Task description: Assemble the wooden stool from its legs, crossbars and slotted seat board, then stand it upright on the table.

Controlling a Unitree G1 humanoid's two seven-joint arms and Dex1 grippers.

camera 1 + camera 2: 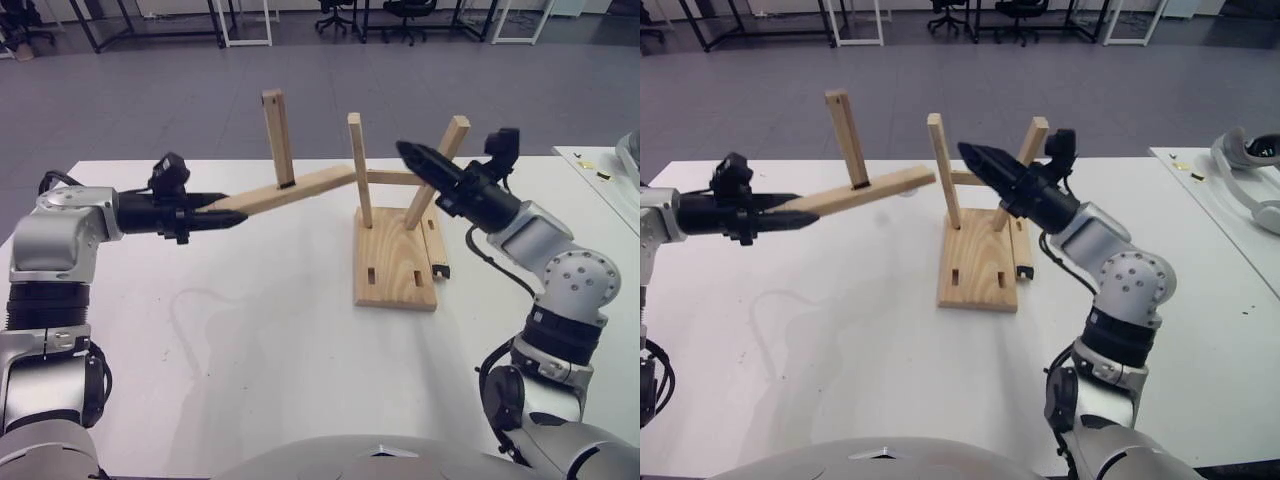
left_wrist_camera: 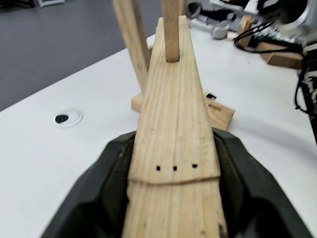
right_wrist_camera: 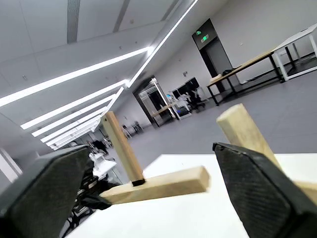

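While the left gripper [image 1: 228, 216] squeezes one end of a long wooden bar [image 1: 290, 190] up above the table [image 1: 250, 350], a short leg [image 1: 278, 135] sticks up out of that bar. The seat board [image 1: 392, 268] lies flat on the table. A straight leg [image 1: 360, 170] and a leaning leg [image 1: 437, 165] stand in it. The right gripper [image 1: 415, 157], fingers spread apart, is by the leaning leg, maybe touching it.
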